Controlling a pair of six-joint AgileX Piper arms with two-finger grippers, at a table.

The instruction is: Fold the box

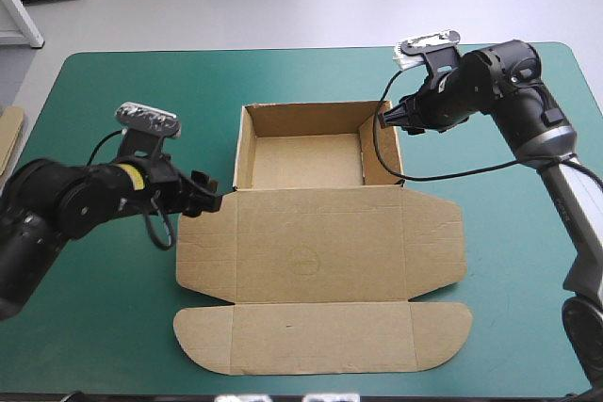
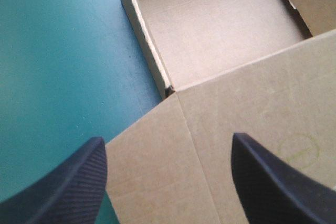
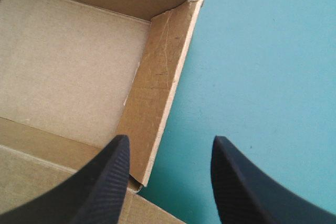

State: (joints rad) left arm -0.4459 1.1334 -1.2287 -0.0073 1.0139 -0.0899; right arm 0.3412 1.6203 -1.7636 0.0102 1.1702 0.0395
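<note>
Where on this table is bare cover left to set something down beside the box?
Bare teal-green table cover runs along the far edge beyond the brown board box, and lies right of its flat lid. Crowded: the tray's two sides, where the open black-fingered left gripper and right gripper sit.

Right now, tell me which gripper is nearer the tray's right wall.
Right. The right gripper hangs open just over the right wall. The left gripper is across the tray, open over the lid's left flap.
</note>
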